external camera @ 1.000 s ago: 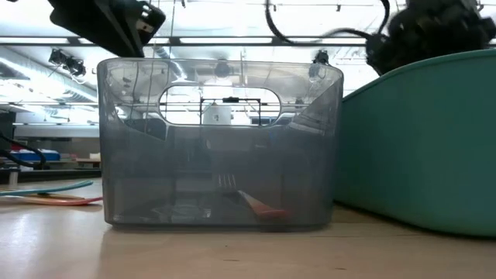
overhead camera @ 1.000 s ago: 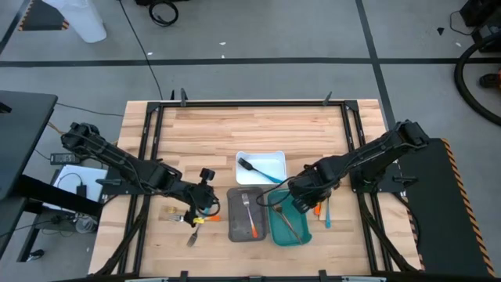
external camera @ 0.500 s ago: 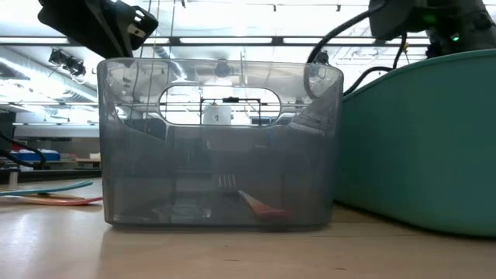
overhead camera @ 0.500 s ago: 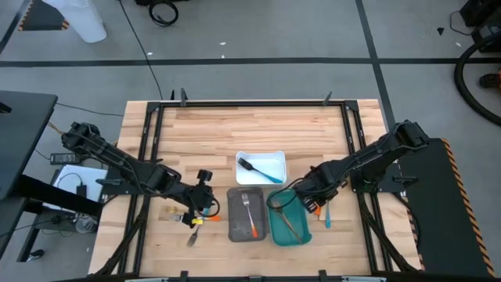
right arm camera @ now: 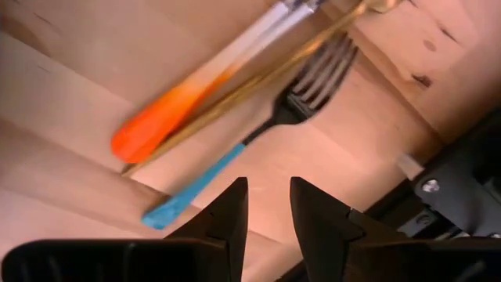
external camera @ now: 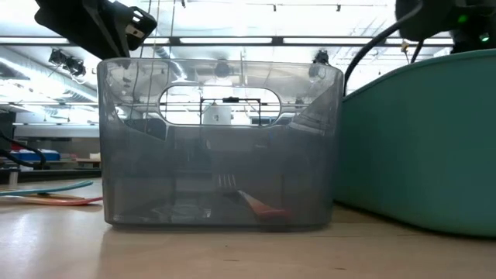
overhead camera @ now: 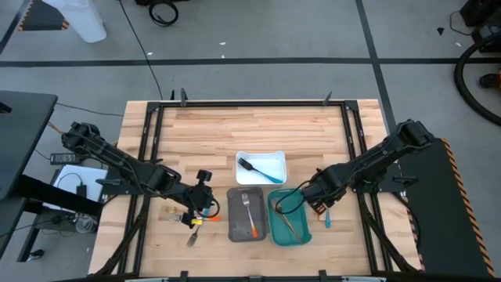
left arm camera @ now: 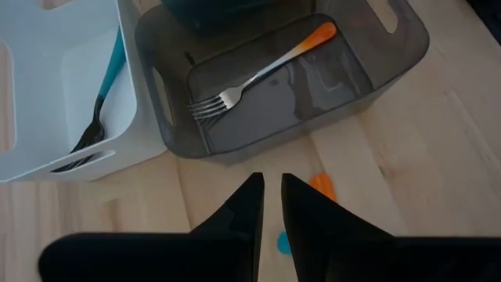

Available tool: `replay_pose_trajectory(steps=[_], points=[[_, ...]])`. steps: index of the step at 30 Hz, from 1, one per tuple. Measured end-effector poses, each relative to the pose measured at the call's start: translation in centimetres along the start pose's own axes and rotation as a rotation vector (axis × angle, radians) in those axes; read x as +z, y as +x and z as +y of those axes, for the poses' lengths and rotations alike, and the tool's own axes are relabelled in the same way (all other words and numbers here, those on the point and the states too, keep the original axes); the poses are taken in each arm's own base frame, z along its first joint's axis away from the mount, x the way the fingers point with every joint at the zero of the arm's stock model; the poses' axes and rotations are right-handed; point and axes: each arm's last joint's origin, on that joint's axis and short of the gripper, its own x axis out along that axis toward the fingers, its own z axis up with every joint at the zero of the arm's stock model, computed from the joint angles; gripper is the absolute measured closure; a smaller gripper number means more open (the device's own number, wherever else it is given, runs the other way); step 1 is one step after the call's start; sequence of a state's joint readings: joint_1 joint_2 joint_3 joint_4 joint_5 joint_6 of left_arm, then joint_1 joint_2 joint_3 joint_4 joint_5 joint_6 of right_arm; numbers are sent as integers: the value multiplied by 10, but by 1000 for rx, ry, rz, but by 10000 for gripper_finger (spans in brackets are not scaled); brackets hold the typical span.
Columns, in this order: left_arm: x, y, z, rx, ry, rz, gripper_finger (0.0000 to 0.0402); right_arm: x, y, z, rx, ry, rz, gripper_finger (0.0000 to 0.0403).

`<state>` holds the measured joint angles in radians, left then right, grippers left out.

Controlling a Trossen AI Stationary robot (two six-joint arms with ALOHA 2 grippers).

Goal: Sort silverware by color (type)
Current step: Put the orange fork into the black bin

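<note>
The silverware lies in two loose groups and in three trays. Right of the teal tray point(overhead camera: 290, 218), an orange-handled piece point(right arm camera: 156, 125), a gold piece point(right arm camera: 258, 78) and a blue-handled black fork point(right arm camera: 227, 164) rest flat on the wood. My right gripper point(right arm camera: 268, 205) hangs open just above them, pointing steeply down. More pieces point(overhead camera: 190, 225) lie left of the grey tray point(overhead camera: 247, 213). My left gripper point(left arm camera: 271, 196) hovers over them with a narrow gap and nothing between its fingers; orange point(left arm camera: 322, 186) and blue point(left arm camera: 283, 244) handle tips show beneath it.
The grey tray holds an orange-handled fork point(left arm camera: 258, 74). A teal-handled black fork point(left arm camera: 98, 117) lies in the white tray point(overhead camera: 261, 168). Gold pieces point(overhead camera: 286, 224) lie in the teal tray. Black rails point(overhead camera: 362, 168) run along the table's sides. Bare wood spreads toward the far edge.
My right gripper has moved from above the teal tray toward the table's right edge and down, tipping more steeply downward, and now stands over the pieces lying beside that tray.
</note>
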<state>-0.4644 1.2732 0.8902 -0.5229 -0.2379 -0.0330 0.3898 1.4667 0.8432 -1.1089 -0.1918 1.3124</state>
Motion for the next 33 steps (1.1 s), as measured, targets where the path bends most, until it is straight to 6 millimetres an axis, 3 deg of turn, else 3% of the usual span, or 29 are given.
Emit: replay_pose_trajectory(steps=[4,9,15,23,33], points=[[0,0,0,1,4,4,347,-3,-2,-11,23,70,-61,302],[-1,0,0,1,5,6,347,-1,-7,-23,72,263,-267,306],[-1,0,0,1,5,6,347,6,2,-13,158,299,-376,306],[-1,0,0,1,19,7,347,11,14,-5,85,271,-363,306],[-1,0,0,1,20,6,347,15,33,-9,149,276,-356,306]])
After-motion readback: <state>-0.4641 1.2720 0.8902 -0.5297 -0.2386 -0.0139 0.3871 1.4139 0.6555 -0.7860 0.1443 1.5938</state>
